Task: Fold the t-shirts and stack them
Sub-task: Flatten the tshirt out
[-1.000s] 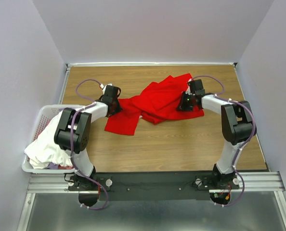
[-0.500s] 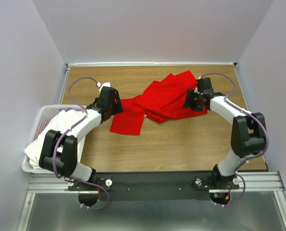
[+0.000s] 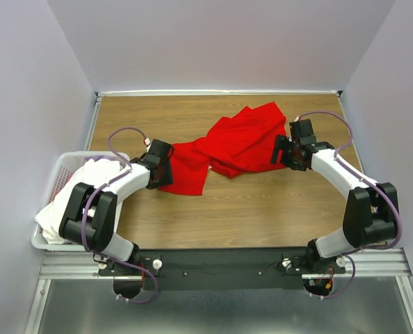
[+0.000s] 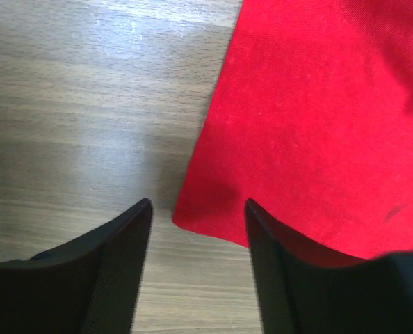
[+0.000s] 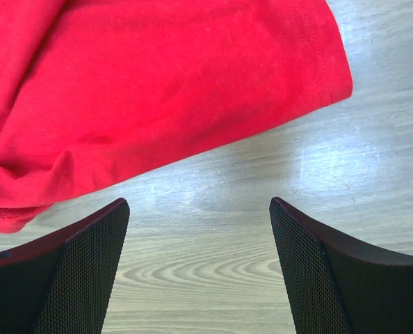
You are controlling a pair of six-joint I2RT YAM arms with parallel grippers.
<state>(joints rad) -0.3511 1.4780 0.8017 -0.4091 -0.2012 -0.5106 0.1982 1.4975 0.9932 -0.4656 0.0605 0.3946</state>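
A bright red t-shirt (image 3: pixel 227 147) lies crumpled across the middle of the wooden table. My left gripper (image 3: pixel 165 172) sits low at the shirt's near-left corner and is open. In the left wrist view that corner of the red t-shirt (image 4: pixel 297 125) lies just ahead of the left gripper (image 4: pixel 196 205), with the right finger (image 4: pixel 276 271) over its edge and nothing gripped. My right gripper (image 3: pixel 281 154) hovers at the shirt's right edge and is open wide. Only bare wood shows between the jaws of the right gripper (image 5: pixel 198 203), with the red t-shirt (image 5: pixel 158 90) ahead. White t-shirts (image 3: pixel 62 209) fill the basket.
A white plastic laundry basket (image 3: pixel 55 172) hangs off the table's left edge, beside the left arm. Bare wood (image 3: pixel 248 209) stretches between the shirt and the arm bases. Grey walls close in the table at the back and sides.
Both grippers opened and let go of the red shirt. The left gripper drew back toward the near left corner of the cloth, and the right gripper backed off to the right.
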